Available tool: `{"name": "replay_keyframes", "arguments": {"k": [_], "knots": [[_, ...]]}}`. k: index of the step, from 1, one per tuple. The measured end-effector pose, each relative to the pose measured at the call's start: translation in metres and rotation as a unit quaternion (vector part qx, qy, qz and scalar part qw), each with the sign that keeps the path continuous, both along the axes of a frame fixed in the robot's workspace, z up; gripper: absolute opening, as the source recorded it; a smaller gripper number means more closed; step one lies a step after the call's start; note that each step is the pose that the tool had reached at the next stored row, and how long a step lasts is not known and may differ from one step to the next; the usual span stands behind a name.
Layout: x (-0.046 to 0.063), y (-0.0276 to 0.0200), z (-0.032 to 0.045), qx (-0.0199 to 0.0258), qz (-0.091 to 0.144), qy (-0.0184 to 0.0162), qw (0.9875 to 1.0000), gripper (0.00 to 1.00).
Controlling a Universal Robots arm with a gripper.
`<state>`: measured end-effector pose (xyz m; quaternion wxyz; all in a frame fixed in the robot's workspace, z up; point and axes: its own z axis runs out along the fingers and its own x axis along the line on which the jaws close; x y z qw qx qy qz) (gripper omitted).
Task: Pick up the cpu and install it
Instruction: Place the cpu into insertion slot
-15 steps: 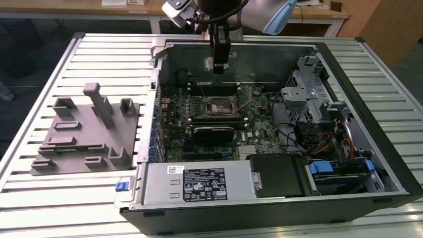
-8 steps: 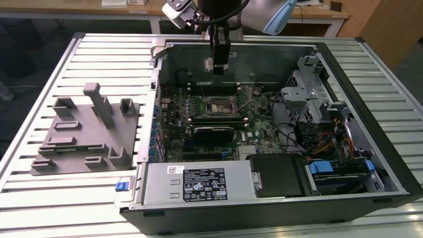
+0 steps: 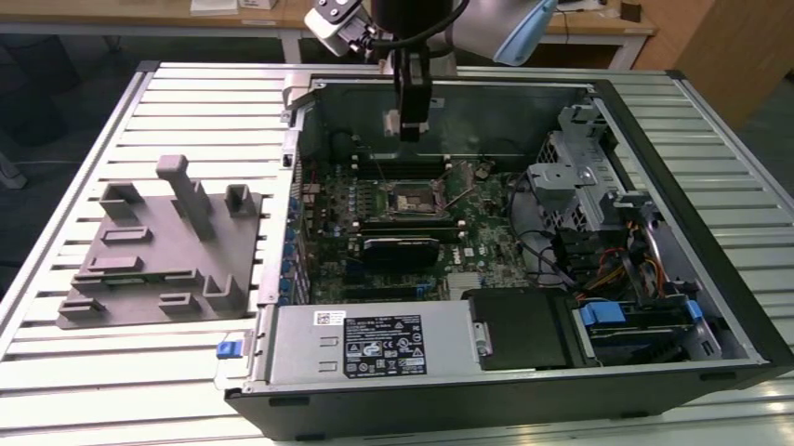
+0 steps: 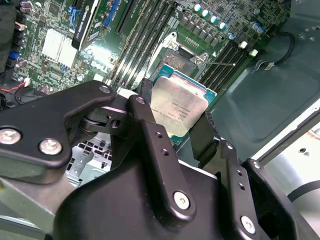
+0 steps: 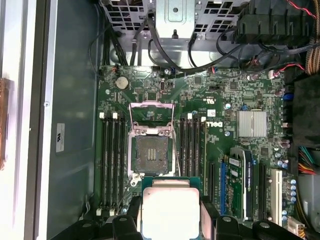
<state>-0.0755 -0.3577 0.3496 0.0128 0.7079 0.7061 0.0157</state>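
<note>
**A:** On the slatted table (image 3: 74, 372), what lay about?

**B:** A case (image 3: 732, 307) lying open took up most of it. A grey fixture block (image 3: 162, 251) sat just beside it, on the exterior view's left. Wooden desks (image 3: 596, 23) stood behind.

**A:** And inside the case?

**B:** A green motherboard (image 3: 478, 237) covered its floor. A power supply (image 3: 372, 339) ran along the near wall, and a drive cage (image 3: 577, 181) with cables stood on the exterior view's right.

**A:** What crowded the socket (image 5: 150, 152)?

**B:** Memory slots (image 5: 112, 165) flanked it on both sides. Its metal lid (image 5: 151, 117) was swung up and open.

**A:** And the gripper (image 4: 175, 111)?

**B:** It hung over the board, its two black fingers (image 4: 145, 97) clenched on opposite edges of the cpu (image 4: 179, 102). The cpu was held in the air near the socket but apart from it. Its silvery top faced both wrist views.
</note>
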Motion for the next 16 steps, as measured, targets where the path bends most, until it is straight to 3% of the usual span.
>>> {"name": "replay_keyframes", "arguments": {"k": [16], "knots": [[0.0003, 0.0000, -0.0076, -0.0004, 0.000, 0.0003, 1.0000, 0.54]]}}
